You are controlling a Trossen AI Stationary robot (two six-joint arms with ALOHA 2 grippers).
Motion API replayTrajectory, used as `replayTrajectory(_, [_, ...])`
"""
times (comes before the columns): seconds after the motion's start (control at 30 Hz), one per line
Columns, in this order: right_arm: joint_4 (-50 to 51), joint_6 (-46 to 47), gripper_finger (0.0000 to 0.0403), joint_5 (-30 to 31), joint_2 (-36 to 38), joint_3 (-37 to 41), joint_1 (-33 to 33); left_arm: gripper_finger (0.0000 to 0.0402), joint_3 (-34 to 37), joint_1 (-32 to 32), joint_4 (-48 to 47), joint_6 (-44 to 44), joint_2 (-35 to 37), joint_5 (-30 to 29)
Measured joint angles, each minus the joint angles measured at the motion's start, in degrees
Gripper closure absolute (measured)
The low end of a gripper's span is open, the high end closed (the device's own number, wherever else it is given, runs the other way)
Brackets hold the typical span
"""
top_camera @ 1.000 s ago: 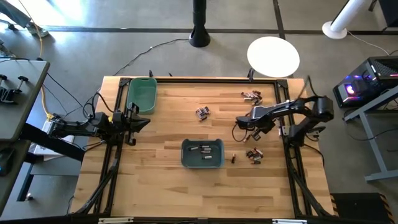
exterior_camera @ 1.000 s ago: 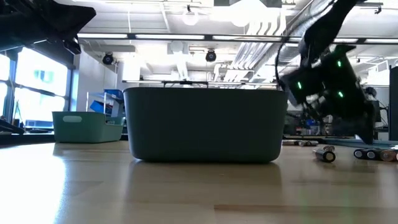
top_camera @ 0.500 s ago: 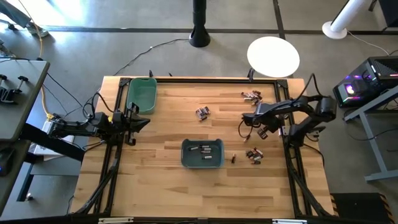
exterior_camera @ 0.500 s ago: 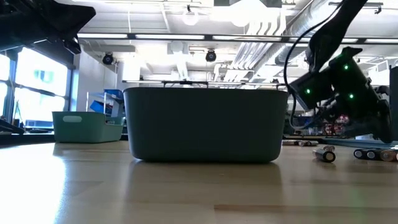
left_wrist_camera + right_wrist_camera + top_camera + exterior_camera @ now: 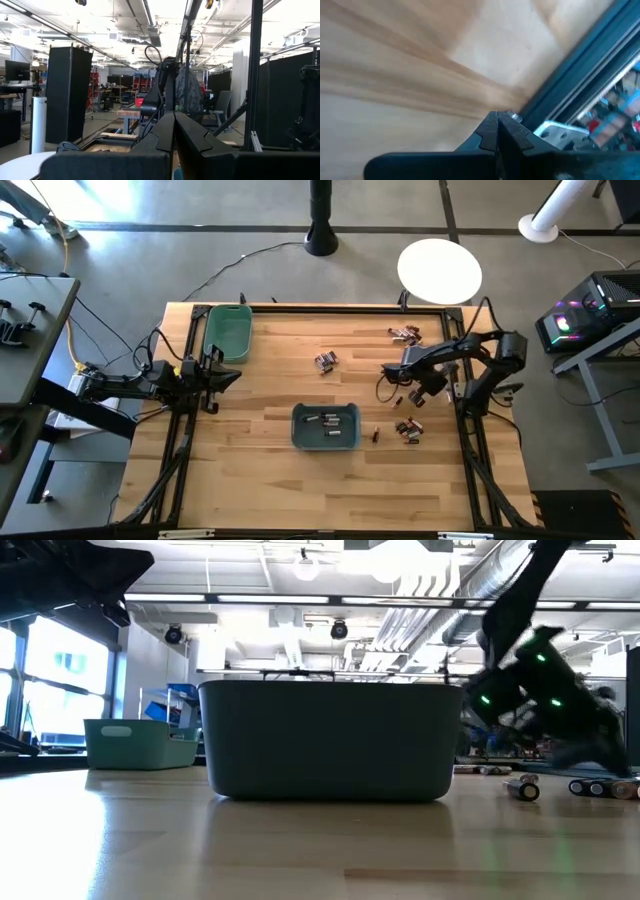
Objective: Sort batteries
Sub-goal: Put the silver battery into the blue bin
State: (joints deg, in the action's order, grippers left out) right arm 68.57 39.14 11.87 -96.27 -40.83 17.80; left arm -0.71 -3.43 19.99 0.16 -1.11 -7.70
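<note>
Wooden table (image 5: pixel 270 390) is shown with the sorting only partly done. A few batteries (image 5: pixel 330 425) are seen lying inside the dark bin (image 5: pixel 299 442) at the near middle, while the green bin (image 5: pixel 227 332) at the far left appears to hold none. Several loose groups are left on the wood: one cluster (image 5: pixel 324 361) at the middle, another (image 5: pixel 405 334) at the far right, a third (image 5: pixel 408 429) at the near right, and a single cell (image 5: pixel 375 434) just right of the dark bin. The right gripper (image 5: pixel 439 386) is held above the table between the right-hand clusters, its fingers pressed together with nothing seen between them. The left gripper (image 5: pixel 226 376) is parked at the left edge, near the green bin, fingers likewise closed and empty. Most of the batteries are judged still to be sorted.
</note>
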Motion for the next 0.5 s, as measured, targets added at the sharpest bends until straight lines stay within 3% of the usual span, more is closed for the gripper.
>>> replayTrajectory(0.27, [7.4, -0.2, 0.0403, 1.0, 1.1, -8.9, -3.4, 0.0396, 0.0, 0.0, 0.5, 0.0, 0.0, -0.3])
replayTrajectory(0.5, [8.8, 3.6, 0.0401, 0.1, 2.1, -8.9, -3.6, 0.0396, 0.0, 0.0, 0.4, -0.6, 0.0, -0.3])
